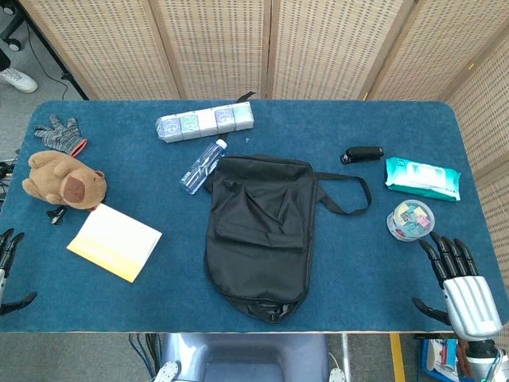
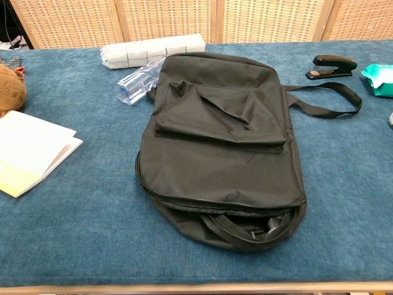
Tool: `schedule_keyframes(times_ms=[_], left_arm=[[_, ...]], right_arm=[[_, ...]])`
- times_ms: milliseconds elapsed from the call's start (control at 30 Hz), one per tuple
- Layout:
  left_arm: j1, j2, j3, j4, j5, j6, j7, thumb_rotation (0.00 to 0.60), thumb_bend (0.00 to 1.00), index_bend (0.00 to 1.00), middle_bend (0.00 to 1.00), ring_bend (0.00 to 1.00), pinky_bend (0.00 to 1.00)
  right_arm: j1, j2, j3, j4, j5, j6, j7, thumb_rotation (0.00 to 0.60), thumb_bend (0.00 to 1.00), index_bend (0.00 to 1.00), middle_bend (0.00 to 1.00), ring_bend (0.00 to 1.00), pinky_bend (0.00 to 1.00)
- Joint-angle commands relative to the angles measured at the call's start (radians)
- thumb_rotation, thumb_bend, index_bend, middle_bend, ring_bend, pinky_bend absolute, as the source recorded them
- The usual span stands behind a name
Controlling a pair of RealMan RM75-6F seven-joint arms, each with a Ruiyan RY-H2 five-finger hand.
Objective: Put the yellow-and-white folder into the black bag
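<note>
Because the thin yellow-and-white paper folder (image 1: pixel 115 241), lying flat left of the soft black fabric bag (image 1: pixel 261 231), looks light and floppy, pinching its raised edge seems best, while the left hand (image 1: pixel 8 267) and right hand (image 1: pixel 460 286) rest empty, fingers spread.

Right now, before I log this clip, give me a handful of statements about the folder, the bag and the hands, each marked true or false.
1. The yellow-and-white folder lies on the table, outside the black bag. True.
2. The left hand is holding the folder. False: it sits at the table's near edge, apart from the folder, holding nothing.
3. The bag's zipped end facing the robot is open. True: the chest view shows a gap there.
4. The right hand grips the bag's strap. False: it is open near the table's corner, far from the strap.
5. The water bottle stands upright. False: it lies on its side beside the bag.
</note>
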Motion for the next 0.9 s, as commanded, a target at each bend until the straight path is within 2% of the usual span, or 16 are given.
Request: schedule_keyframes(times_ms=[33,300,633,900], left_arm=[[0.000,-0.004,0.000,-0.001,0.000,0.001,0.005,0.600,0.00,0.00,0.00,0.00,0.00],[-0.015,-0.043,-0.003,0.038,0.001,-0.019,0.023,0.600,0.00,0.00,0.00,0.00,0.00],[-0.099,-0.268,0.008,0.452,0.127,-0.044,-0.191,0.600,0.00,0.00,0.00,0.00,0.00],[-0.147,-0.397,0.022,0.639,0.152,-0.090,-0.232,0.600,0.00,0.00,0.00,0.00,0.00]], right_arm=[[0.000,0.001,0.001,0.001,0.001,0.001,0.002,0.600,0.00,0.00,0.00,0.00,0.00],[0.002,0.006,0.003,-0.006,0.002,0.000,0.013,0.600,0.00,0.00,0.00,0.00,0.00],[0.008,0.003,0.001,-0.005,0.011,-0.019,0.013,0.600,0.00,0.00,0.00,0.00,0.00],[0.008,0.006,0.005,-0.005,0.025,-0.022,0.025,0.600,0.00,0.00,0.00,0.00,0.00]])
